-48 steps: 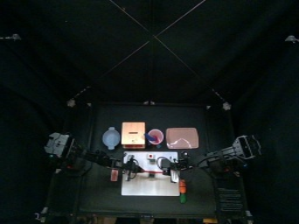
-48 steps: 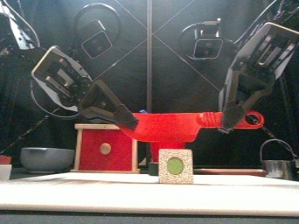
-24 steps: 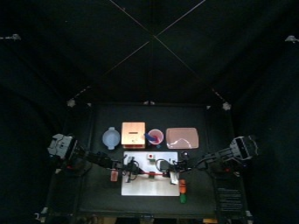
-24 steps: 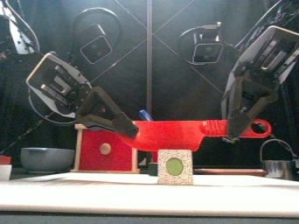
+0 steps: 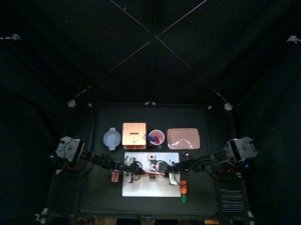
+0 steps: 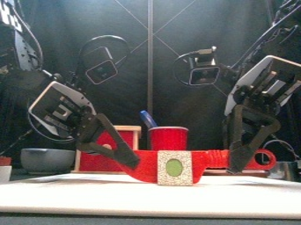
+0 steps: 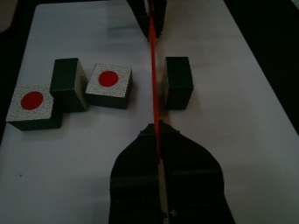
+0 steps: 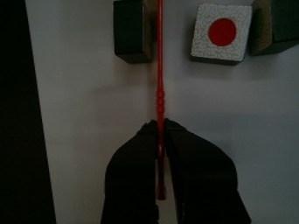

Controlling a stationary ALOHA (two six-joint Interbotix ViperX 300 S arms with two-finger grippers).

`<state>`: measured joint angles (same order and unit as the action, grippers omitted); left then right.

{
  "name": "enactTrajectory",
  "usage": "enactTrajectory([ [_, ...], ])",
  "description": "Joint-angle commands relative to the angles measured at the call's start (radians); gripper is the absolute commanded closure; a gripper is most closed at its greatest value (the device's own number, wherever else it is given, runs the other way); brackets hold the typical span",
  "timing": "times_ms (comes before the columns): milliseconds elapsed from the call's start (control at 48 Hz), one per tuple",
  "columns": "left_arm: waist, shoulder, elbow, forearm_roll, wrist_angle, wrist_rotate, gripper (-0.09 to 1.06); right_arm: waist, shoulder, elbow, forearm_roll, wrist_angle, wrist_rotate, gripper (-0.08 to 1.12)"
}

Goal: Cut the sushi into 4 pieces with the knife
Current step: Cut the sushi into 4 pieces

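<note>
Left gripper point(image 7: 156, 131) and right gripper point(image 8: 156, 128) fingers clamp the red plastic knife point(image 7: 153, 61); uneven pressing could topple the dark green sushi block point(image 7: 179, 80).

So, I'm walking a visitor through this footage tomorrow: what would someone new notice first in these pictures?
The long red toy knife, gripped at either end by the left gripper and right gripper, hangs level low over the white cutting board toward the table's front. Nearest the front camera stands a toy sushi block, speckled white face with a green centre.
</note>
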<state>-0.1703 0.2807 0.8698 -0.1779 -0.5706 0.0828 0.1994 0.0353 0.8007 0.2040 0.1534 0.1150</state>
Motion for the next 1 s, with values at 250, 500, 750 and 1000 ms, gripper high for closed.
enactTrajectory([
  [250,0.057,-0.025,-0.002,0.012,0.025,0.006,0.85,-0.032,-0.032,-0.002,-0.029,0.012,-0.003,0.95],
  [500,0.023,-0.1,-0.008,0.064,0.109,0.003,0.61,-0.009,-0.101,0.005,-0.012,0.058,-0.002,0.95],
  [750,0.025,-0.255,-0.005,0.049,0.198,0.003,0.25,-0.005,-0.233,0.041,0.002,0.173,0.0,0.95],
  [1000,0.048,-0.436,0.071,0.049,0.196,0.002,0.19,-0.015,-0.425,0.123,0.048,0.304,0.002,0.94],
])
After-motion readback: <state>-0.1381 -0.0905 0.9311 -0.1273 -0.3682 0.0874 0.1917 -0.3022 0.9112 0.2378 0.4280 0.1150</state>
